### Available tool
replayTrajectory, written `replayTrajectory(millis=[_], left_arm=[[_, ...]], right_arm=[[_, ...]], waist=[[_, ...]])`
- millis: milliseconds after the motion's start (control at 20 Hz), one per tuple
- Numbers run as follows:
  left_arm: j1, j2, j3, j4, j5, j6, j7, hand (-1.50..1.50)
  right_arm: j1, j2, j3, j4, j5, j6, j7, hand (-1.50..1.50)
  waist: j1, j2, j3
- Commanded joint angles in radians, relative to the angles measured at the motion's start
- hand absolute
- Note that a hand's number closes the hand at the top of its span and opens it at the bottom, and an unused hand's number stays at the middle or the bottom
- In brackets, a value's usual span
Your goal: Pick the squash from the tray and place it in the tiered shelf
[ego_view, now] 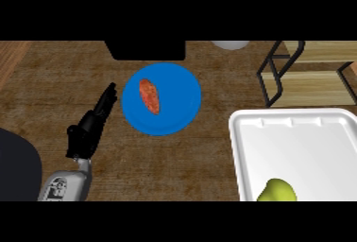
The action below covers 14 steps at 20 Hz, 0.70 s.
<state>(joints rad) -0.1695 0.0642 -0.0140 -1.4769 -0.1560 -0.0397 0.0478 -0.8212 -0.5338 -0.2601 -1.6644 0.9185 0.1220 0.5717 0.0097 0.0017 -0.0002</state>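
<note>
A brown, wood-grained worktop [55, 85] fills the view, with a black block at its far edge and a pale round object beside that. At the lower right lies a white tray [307, 137], and the squash [276, 191] sits at its near edge, only its upper part showing above the bottom of the view. It is yellow-green, smooth and rounded, narrowing a little toward the top. I judge it stiff and of moderate weight, with a rind that may be slippery, so the fingers should wrap its broadest part from either side rather than pinch the narrow end; how it lies lower down cannot be told. The shelf [317, 75] stands at the upper right, just beyond the tray, a black frame with light wooden tiers, the lower board open from the front. In the middle is a blue plate [174, 118] bearing a reddish, oblong piece of food [149, 96]. The left robot hand [90, 127] rests just left of the plate, fingers straight and pointing away, holding nothing. The right robot hand does not show, though the squash lies on its side. The pick has not yet been made.
</note>
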Motion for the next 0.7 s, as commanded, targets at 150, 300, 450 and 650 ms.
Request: replayTrajectory(millis=[150, 300, 450, 650], left_arm=[[-0.061, 0.004, 0.016, -0.006, 0.007, 0.003, 0.062, 0.00], [-0.087, -0.023, 0.014, 0.097, -0.017, 0.032, -0.011, 0.00], [0.050, 0.002, -0.012, -0.032, 0.000, -0.013, -0.019, 0.00], [-0.079, -0.019, 0.000, 0.065, -0.016, 0.014, 0.009, 0.00]], right_arm=[[-0.004, 0.012, 0.009, 0.258, 0.031, -0.230, -0.223, 1.50], [-0.065, 0.014, -0.041, 0.326, 0.009, -0.270, -0.200, 1.50], [-0.046, 0.090, -0.115, 0.310, -0.147, -0.338, -0.281, 1.50], [-0.082, 0.046, -0.160, 0.438, -0.215, -0.371, -0.385, 1.50]], waist=[[0.002, 0.002, 0.000], [-0.002, 0.004, 0.000], [0.013, 0.001, 0.001], [-0.002, 0.002, 0.000]])
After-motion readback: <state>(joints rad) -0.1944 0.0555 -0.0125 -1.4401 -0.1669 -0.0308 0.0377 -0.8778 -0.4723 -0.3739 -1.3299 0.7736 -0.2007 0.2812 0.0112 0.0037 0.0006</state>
